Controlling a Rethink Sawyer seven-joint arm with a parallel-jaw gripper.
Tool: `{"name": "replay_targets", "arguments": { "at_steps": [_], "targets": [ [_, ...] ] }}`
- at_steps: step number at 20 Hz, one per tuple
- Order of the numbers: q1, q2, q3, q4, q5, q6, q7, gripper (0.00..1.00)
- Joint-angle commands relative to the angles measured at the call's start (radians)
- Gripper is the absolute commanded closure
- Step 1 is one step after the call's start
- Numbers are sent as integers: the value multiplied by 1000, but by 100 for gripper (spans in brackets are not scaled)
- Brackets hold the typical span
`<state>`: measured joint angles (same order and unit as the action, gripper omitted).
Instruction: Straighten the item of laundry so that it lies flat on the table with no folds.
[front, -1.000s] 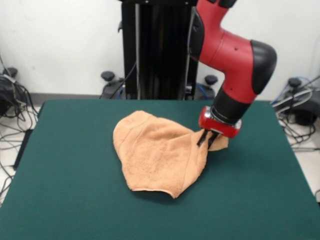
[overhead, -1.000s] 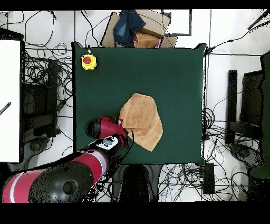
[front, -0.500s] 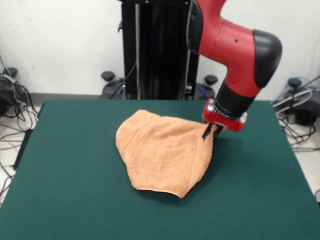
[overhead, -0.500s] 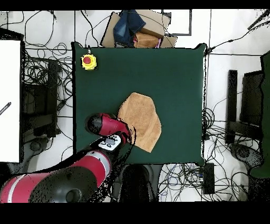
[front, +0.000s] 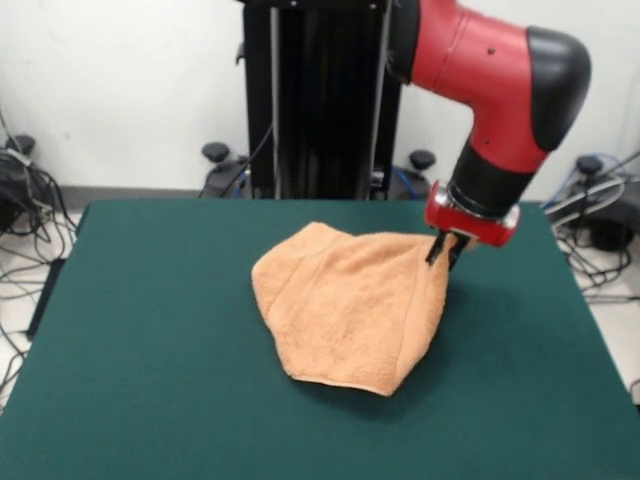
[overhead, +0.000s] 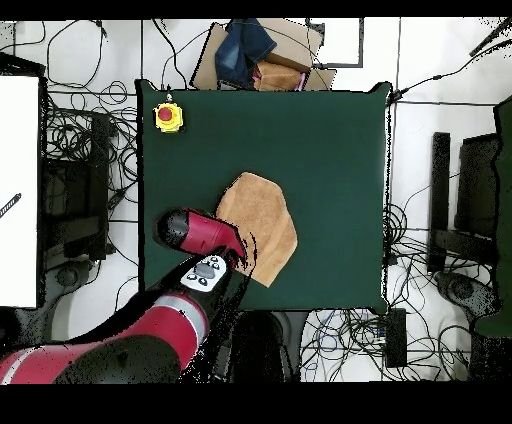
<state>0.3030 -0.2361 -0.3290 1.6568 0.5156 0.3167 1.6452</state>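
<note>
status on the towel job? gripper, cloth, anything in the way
Gripper shut on towel corner, lifted off the table. Towel bunched, not flat. Yellow button box at table corner, well clear.

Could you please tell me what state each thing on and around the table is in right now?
towel: crumpled, not flat, one corner lifted off the table by the pincer.
pincer: shut on the towel's corner.
table: bearing the towel near its middle.
yellow box with red button: sitting untouched at a table corner.
</note>
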Motion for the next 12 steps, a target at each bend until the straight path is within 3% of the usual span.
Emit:
{"name": "replay_targets", "arguments": {
  "at_steps": [1,12],
  "targets": [
    [3,-88,137,71,-19,115,179,100],
    [7,-105,165,71,11,106,218,100]
  ]
}}
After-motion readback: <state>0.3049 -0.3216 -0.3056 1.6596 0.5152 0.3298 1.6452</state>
